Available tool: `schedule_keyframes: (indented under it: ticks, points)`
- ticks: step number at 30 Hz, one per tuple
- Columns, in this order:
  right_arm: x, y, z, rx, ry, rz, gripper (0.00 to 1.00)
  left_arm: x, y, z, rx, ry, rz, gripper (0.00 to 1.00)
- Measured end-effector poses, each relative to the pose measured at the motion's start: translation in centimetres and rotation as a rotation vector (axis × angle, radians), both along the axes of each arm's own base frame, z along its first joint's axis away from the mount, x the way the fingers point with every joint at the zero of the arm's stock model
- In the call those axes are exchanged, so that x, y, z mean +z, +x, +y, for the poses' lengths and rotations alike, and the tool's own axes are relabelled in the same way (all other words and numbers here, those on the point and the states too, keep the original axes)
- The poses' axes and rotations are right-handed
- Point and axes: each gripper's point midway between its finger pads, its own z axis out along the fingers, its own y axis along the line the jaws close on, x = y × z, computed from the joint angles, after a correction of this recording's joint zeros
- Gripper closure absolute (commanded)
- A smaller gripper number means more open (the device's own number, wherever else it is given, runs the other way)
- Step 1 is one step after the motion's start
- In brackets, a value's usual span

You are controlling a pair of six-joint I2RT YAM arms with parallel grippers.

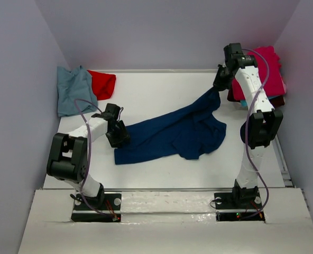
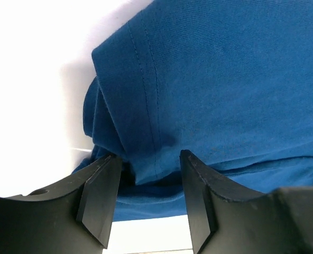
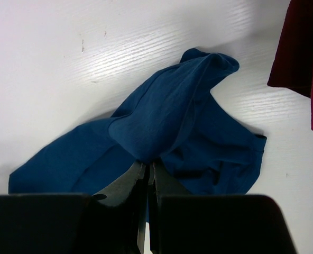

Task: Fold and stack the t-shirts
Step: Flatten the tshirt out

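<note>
The navy t-shirt [image 1: 172, 135] lies rumpled mid-table [image 1: 156, 92], far-right end hoisted off the surface because the right gripper [image 1: 219, 86] is clamped tight on a pinch of it, probably to stretch it out. The left gripper [image 1: 118, 140] is at the near-left hemmed corner, jaws apart around the fold, not gripping, looks set to take that end. Blue-grey tee [image 1: 74, 95] and red tee [image 1: 102, 83] wait far left.

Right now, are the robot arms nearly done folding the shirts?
Not nearly. No neat stack shows yet: the grey shirt and red shirt look loose at the far left. In hand: the navy shirt, pinched by the right gripper, the open left gripper around its hem. Left: folding it, then the pile at the far right.
</note>
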Motion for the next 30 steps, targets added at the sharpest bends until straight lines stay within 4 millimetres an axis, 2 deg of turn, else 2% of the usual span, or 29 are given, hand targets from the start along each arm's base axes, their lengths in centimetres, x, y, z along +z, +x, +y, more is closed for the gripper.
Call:
schedule_keyframes:
  ticks: [9,21,30]
  points:
    - [-0.4,-0.1,0.0,0.0,0.0,0.004,0.93,1.4,0.4,0.1,0.001,0.0,-0.054,0.39]
    - [-0.3,-0.4,-0.1,-0.001,-0.001,0.003,0.93,1.2,0.2,0.1,-0.012,-0.003,-0.055,0.41]
    - [-0.3,-0.6,-0.1,0.0,0.0,0.005,0.93,1.0,0.0,0.0,-0.016,-0.011,-0.051,0.52]
